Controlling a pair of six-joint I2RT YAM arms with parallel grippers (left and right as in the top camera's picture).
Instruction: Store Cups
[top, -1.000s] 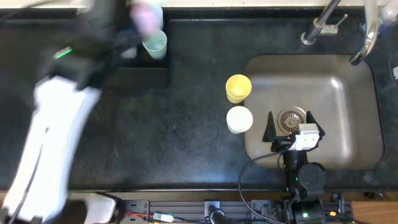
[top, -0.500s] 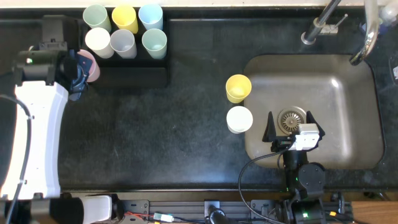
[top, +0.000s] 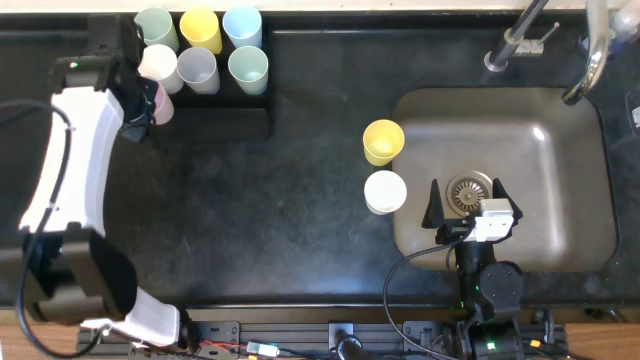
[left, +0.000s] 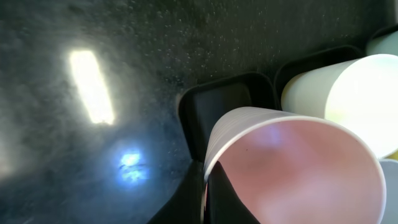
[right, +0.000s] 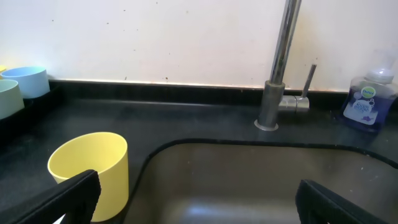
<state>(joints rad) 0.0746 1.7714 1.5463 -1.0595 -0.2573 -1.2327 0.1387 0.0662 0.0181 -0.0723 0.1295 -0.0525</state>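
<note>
The left end effector (top: 138, 100) grips the rim of a pale pink plastic cup (left: 292, 168), held over an empty slot at the left end of the black cup tray (top: 230, 125). The right end effector (top: 466, 198), wide open and empty, sits over the steel sink (top: 560, 200). A yellow plastic cup (top: 383, 141) and a white plastic cup (top: 385, 191) stand on the dark table (top: 250, 220) beside the sink.

You have brought the pink cup (top: 160, 101) in from beside the tray (top: 235, 124); it now hangs over the tray's empty left slot, close beside the white cup (top: 157, 62). The left gripper (top: 138, 103) has shifted right with it, and the arm now slants back toward its base.
</note>
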